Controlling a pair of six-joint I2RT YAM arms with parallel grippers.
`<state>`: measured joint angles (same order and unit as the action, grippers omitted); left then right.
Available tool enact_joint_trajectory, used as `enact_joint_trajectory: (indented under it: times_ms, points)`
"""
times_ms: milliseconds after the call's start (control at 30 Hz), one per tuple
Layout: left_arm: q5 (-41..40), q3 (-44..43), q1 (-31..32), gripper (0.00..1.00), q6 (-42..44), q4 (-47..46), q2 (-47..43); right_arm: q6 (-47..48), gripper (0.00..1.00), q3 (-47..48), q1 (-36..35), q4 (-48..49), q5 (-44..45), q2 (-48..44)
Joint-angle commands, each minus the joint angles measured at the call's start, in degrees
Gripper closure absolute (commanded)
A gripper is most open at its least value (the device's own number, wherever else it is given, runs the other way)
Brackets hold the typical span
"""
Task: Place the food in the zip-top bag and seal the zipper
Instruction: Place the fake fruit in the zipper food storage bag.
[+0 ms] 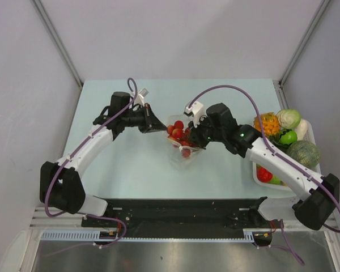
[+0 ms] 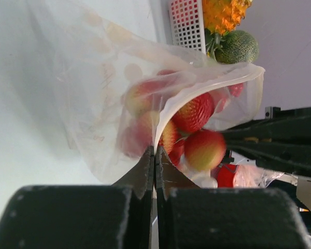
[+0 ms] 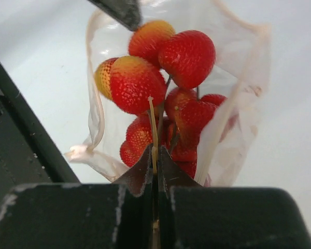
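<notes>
The table [image 1: 130, 170] is carrying all the action around its middle. The left arm [image 1: 90, 144] is sweeping up from the near-left corner, elbow bowed toward the left edge, forearm reaching level to the centre. The right arm [image 1: 283, 164] is mirroring it from the near-right corner, wrist tipping down. The white tray [image 1: 311, 133] is sitting along the right edge, holding an orange ruffled piece [image 1: 266, 123] and a green ball [image 1: 289, 137] among other produce. The zip-top bag [image 1: 184, 158] is hanging between the two wrists at mid-table, mouth gaping, with its zipper strip [image 2: 217, 75] curling apart. The left gripper [image 1: 156, 124] [image 2: 154, 155] is clenching the bag's rim, fingers pressed flat together on the film. The right gripper [image 1: 197, 137] [image 3: 156, 155] is pinching tight on something thin and pale; whether it is catching film, I can't tell. The berries are bunching inside the bag [image 3: 249, 104]
</notes>
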<state>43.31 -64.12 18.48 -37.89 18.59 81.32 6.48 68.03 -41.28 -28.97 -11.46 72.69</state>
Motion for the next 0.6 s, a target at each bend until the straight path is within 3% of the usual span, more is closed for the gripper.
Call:
enact_joint_trajectory:
  times_ms: [0,300,433,567]
  points:
    - [-0.8,-0.7,2.6,1.0,1.2,0.6,-3.0,-2.3,1.0,6.7,-4.0,2.1,2.9,3.9]
    - [-0.9,2.0,4.3,1.0,-4.1,-2.1,-5.0,-24.0,1.0,15.7,-4.3,2.3,22.2,12.1]
    - [-0.5,2.3,4.3,1.0,-5.5,-2.2,-5.5,-30.3,1.0,17.1,-4.9,0.0,19.7,13.9]
    - [-0.4,3.2,3.8,1.0,-6.8,-2.1,-6.3,-29.6,0.92,16.2,-6.0,0.7,13.2,14.0]
